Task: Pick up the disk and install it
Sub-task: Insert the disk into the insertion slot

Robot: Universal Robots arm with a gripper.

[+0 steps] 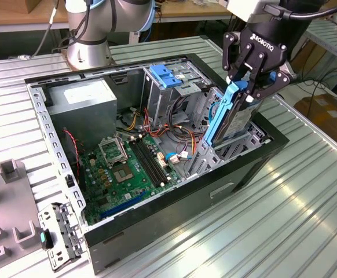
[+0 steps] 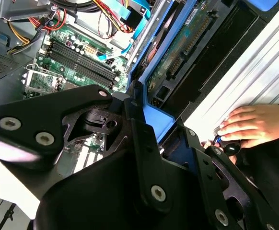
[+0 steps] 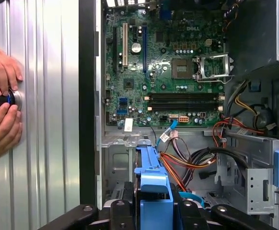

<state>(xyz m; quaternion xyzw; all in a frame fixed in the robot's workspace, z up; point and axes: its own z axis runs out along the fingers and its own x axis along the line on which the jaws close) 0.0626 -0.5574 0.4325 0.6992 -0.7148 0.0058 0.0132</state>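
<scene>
Disk (image 1: 238, 121): stiff, likely weighty, shock-fragile; gripper (image 1: 252, 84) closed apparently on its blue rail ends, held upright above case (image 1: 174, 214) bay.

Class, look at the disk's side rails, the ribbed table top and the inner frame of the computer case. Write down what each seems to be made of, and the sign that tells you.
The disk: rails likely moulded plastic, uniform bright blue, semi-matt. The table top: probably aluminium, silvery ribbed profiles with soft reflections. The case frame: seemingly sheet steel, bare grey, with punched holes along folded edges.
</scene>
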